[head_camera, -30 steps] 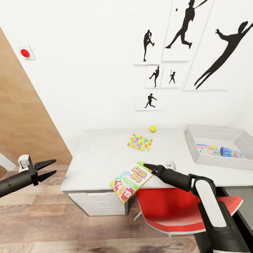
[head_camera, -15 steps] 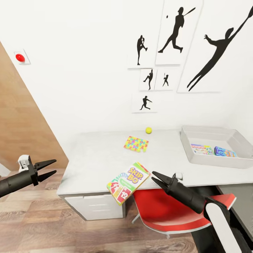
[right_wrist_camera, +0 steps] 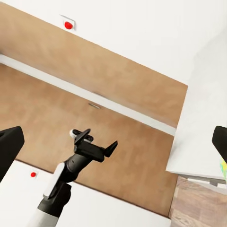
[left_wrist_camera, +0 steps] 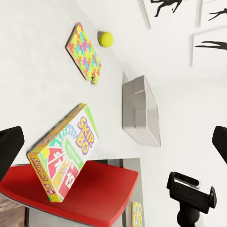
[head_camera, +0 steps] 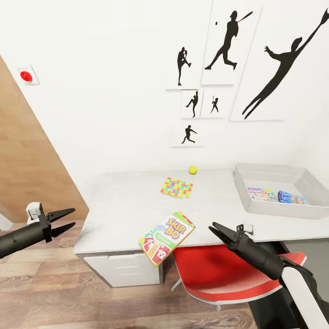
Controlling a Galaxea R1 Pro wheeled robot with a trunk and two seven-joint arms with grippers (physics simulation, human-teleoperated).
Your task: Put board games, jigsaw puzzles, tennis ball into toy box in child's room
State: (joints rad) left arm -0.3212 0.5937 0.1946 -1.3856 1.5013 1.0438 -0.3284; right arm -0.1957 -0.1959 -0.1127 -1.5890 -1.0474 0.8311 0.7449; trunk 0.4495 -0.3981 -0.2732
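Observation:
A Skip-Bo board game (head_camera: 167,237) lies on the table (head_camera: 123,205), hanging over its front edge. Further back lie one jigsaw puzzle (head_camera: 177,187) and the tennis ball (head_camera: 193,170). The grey toy box (head_camera: 278,209) stands at the table's right end with two board games (head_camera: 260,193) (head_camera: 291,197) inside. My right gripper (head_camera: 218,230) is open, empty, and just right of the Skip-Bo box, apart from it. My left gripper (head_camera: 64,220) hangs open and empty off the table's left end. The left wrist view shows the Skip-Bo box (left_wrist_camera: 64,153), puzzle (left_wrist_camera: 83,51), ball (left_wrist_camera: 105,39) and toy box (left_wrist_camera: 139,111).
A red chair (head_camera: 224,269) is tucked under the table below my right gripper. White drawers (head_camera: 125,269) sit under the table's left part. Behind the table is a white wall with black silhouette pictures (head_camera: 226,43). A wood panel (head_camera: 27,160) and plank floor (head_camera: 55,292) lie to the left.
My right gripper has left the Skip-Bo box's edge, opened and drawn back to the right. The box stays on the table edge. The camera shifted a little; the left gripper dropped slightly.

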